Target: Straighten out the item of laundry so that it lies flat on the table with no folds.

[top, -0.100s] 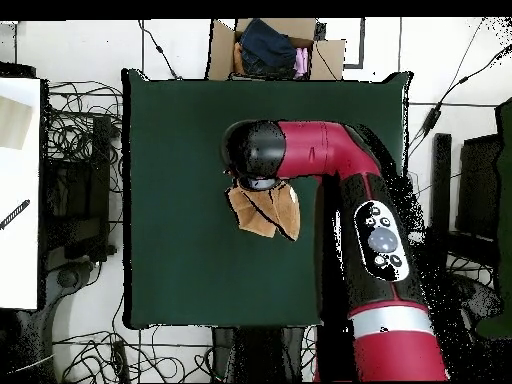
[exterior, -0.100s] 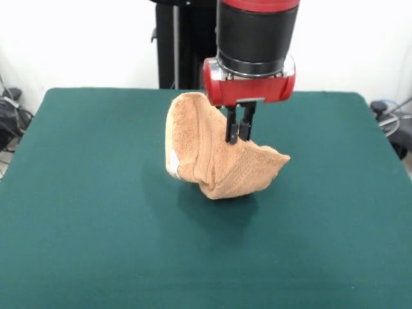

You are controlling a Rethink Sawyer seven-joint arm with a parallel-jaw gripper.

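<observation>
Clearly bunched, the towel [exterior, -0.100s: 215, 158] hangs folded, pinched in the hand [exterior, -0.100s: 239, 138].

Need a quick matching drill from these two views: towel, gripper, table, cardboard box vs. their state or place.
Things:
1. towel
2. gripper
3. table
4. cardboard box

States or places:
A. dark green top, under the towel
B. off the table, beyond its edge in the overhead view
C. bunched and lifted, lowest fold near the table
D. shut on cloth

Pairs: 1-C, 2-D, 3-A, 4-B
</observation>
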